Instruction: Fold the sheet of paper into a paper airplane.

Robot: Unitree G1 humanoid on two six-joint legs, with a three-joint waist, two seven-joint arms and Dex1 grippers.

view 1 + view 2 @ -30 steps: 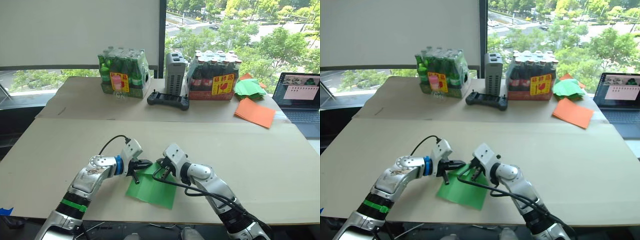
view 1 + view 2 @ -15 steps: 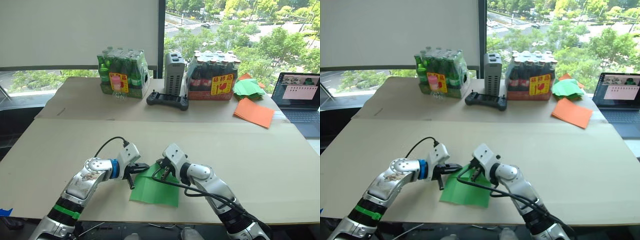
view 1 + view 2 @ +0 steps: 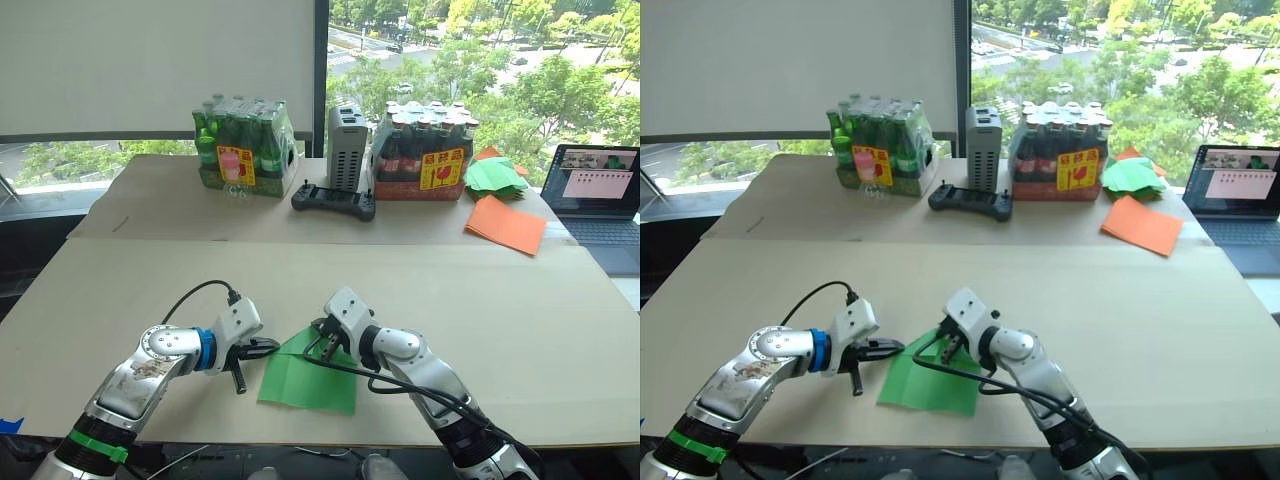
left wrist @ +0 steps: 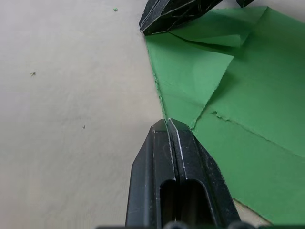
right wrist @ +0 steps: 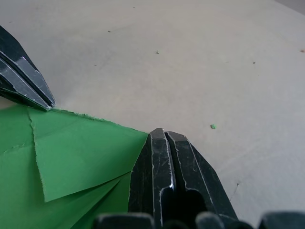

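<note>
Where the near cardboard-coloured table (image 3: 520, 330) meets the arms, the sheet of paper (image 3: 305, 380) lies flat, thin bright green, its far-left corner folded into a triangular flap. The left gripper (image 3: 268, 346) slides leftward to the sheet's left edge, fingers pressed together on nothing. The right gripper (image 3: 322, 345), likewise closed and empty, presses its far corner. The wrist views reveal ragged, torn edges and crease lines; the head views add an orange sheet (image 3: 508, 225) far right.
</note>
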